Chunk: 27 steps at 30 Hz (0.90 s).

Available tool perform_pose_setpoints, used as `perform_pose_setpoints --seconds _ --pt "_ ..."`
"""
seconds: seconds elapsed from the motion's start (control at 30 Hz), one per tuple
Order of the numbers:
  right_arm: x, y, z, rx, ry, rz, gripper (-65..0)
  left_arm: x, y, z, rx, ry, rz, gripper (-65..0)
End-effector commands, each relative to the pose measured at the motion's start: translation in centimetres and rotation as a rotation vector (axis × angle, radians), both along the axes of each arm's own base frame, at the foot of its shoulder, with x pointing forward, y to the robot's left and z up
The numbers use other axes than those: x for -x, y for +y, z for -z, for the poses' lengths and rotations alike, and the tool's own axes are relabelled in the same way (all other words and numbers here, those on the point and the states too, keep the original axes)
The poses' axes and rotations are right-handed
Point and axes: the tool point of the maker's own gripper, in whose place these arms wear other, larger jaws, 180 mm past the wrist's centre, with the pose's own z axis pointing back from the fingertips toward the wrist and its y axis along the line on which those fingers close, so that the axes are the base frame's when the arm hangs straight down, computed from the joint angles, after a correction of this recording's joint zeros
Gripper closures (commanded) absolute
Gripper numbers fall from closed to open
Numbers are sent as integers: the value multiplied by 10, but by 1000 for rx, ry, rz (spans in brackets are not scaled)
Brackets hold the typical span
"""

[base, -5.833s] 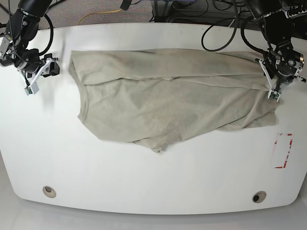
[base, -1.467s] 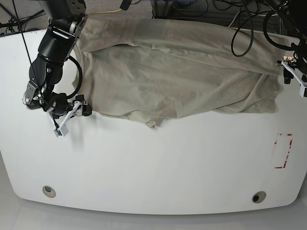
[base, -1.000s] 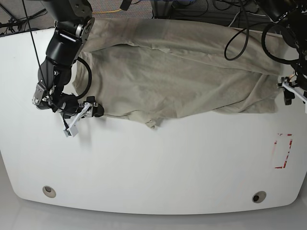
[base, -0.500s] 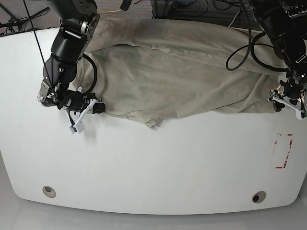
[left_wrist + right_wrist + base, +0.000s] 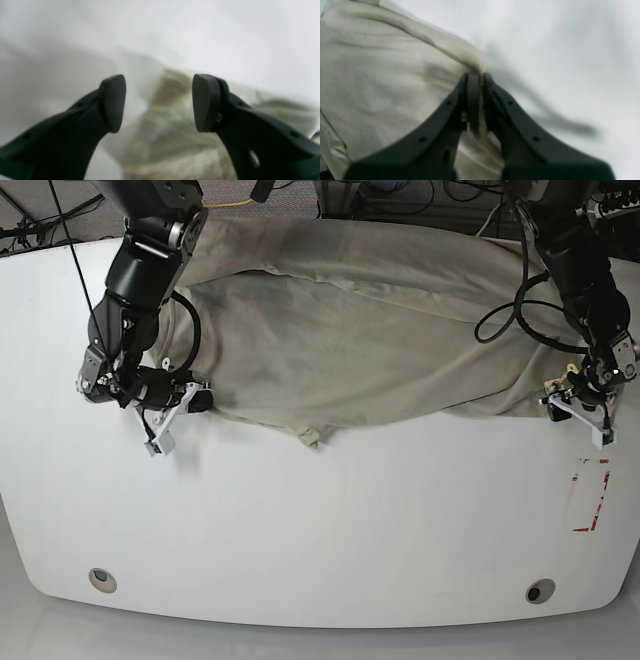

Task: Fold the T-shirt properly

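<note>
Tabletop point(image 5: 320, 530) lies white, smooth and bare along its near side, apart from two small round fittings near the near corners and a red-marked patch toward one end. Beyond that bare stretch, the T-shirt point(image 5: 360, 330) covers the far half of the table, its near hem running unevenly, with a small flap point(image 5: 310, 437) hanging toward the viewer. At one end of that hem the right gripper point(image 5: 188, 402) has its fingers pressed together; the right wrist view shows them pinched on a rolled, seamed edge of the shirt point(image 5: 450, 50). At the other end the left gripper point(image 5: 577, 403) hovers over a bunched corner with its fingers point(image 5: 113, 102) spread wide and nothing between them, the blurred cloth point(image 5: 170, 125) lying past the pads. The fabric is a soft, matte beige cotton, creased in long ridges, with a loose fold along the table's far edge. Folding seems barely begun: the shirt is only spread and partly doubled over, one edge is gripped, and the other corner must still be taken before any clean fold.
</note>
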Motion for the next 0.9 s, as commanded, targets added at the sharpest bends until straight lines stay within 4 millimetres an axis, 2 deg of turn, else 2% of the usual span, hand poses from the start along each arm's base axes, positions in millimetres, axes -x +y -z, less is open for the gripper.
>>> perform_pose_setpoints --seconds 0.0,0.2,0.33,0.37,0.4,0.47,0.5,0.53,0.6,0.7,0.77,0.87 --pt "-13 -7 -15 16 -48 9 0 -15 3 -16 -33 -39 26 -390" --pt "-14 -8 -16 11 -53 12 0 -18 -11 -9 -44 -21 77 -388" --pt "-14 -8 -16 12 -53 13 0 -12 -23 19 -24 43 113 -357" --pt "-14 -8 -16 11 -54 13 0 -11 -25 25 -20 54 119 -304" --pt "-14 -8 -17 12 -55 13 0 -13 -20 24 -29 46 116 -219" --pt "-14 -10 -16 15 -53 15 0 -15 -17 24 -29 35 111 -111" --pt "-14 -11 -17 18 -54 16 0 -14 -17 27 -25 38 108 -33" --pt "-14 -11 -17 19 -53 16 0 -12 -16 29 -22 45 106 0" --pt "-15 -19 -20 37 -61 19 0 -12 -14 29 -23 47 103 0" --pt "-22 -24 -35 70 -110 19 0 -15 -12 23 -28 30 100 0" --pt "-28 -28 -51 98 -159 18 0 -21 -12 10 -49 -7 110 0" --pt "-33 -34 -62 119 -190 21 0 -30 -14 -16 -93 -70 134 0"
